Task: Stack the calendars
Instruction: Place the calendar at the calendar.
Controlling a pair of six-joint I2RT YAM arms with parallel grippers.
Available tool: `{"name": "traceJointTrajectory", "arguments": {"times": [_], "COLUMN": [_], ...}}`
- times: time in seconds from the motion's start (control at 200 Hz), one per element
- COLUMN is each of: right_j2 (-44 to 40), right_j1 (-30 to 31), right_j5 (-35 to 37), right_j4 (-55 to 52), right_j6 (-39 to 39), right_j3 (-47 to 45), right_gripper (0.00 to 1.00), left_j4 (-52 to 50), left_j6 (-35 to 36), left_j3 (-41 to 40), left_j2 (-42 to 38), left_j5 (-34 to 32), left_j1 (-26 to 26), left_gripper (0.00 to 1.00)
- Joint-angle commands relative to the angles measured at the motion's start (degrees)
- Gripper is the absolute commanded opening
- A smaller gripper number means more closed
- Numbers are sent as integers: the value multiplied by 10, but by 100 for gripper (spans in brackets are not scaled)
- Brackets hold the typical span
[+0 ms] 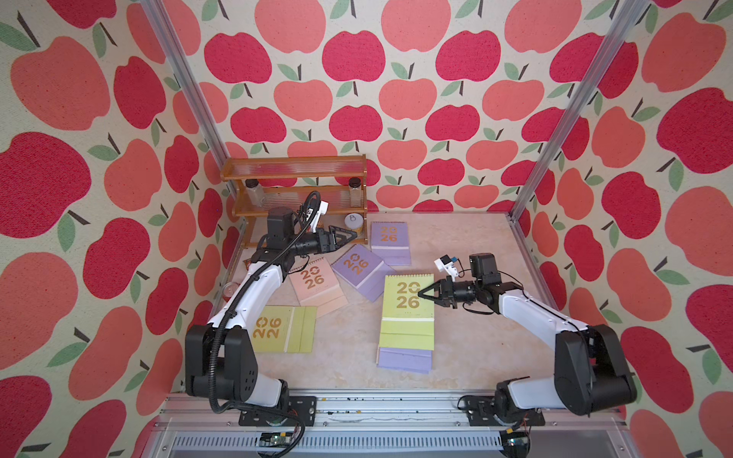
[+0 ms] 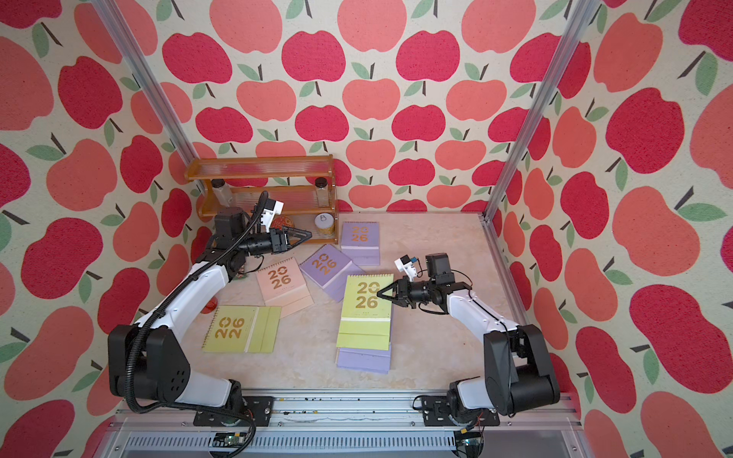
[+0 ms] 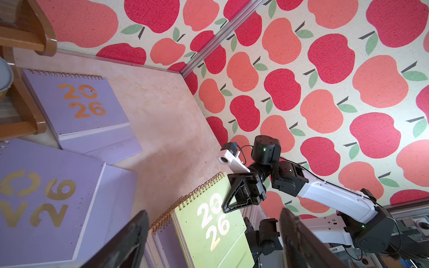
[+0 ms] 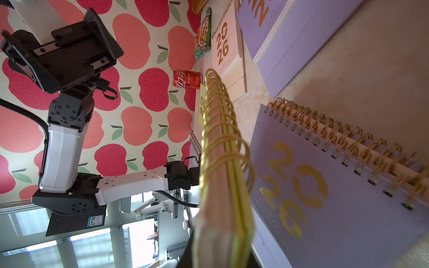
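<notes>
Counter [image 1: 468,349] clutter sits left and far: the wooden spice rack [image 1: 295,190] fills the far-left corner, and four calendars lie loose in front of it. These are the far lilac calendar [image 1: 390,242], the tilted lilac calendar [image 1: 359,269], the pink calendar [image 1: 317,285] and the flat yellow-green calendar [image 1: 283,329].

Near the middle, the held yellow-green calendar [image 1: 408,313] lies over the pile, and the lilac calendar under it [image 1: 404,359] juts out toward the near edge. The right pincer [image 1: 421,294] pinches that top calendar by its right edge alone. It may pivot or slip and land skewed, and its gold rings could snag the rings beneath.

The left pincer [image 1: 351,238], spread wide and empty, hangs just beside the rack. Dropping toward the lilac pair risks clipping the bottom shelf. The cola can [image 4: 186,79] and snack packet [image 4: 203,32] by the left wall could be knocked by that arm's elbow.

Open room lies right of the pile and along the near edge; the left side is tight.
</notes>
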Motion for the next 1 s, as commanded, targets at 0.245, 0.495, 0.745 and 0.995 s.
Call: {"name": "traceJointTrajectory", "arguments": {"times": [0.245,0.495,0.745,0.995], "right_j2": [-2,9,23,26], "right_j1": [13,15,15,15], "right_j5": [-15,-1,6,17], "right_j4": [83,110,121,109], "right_j6": [33,34,30,19], "right_j3": [-61,-90,-99,-102], "right_gripper": [0,0,0,0], "left_j4": [-12,-14,-16,-16], "left_j6": [13,11,10,12], "left_j3": [-8,-4,2,5], "left_j2": [-9,-2,5,12], "left_j5": [7,8,8,7], "left_j1": [3,1,-4,-9], "left_gripper": [86,86,87,87]}}
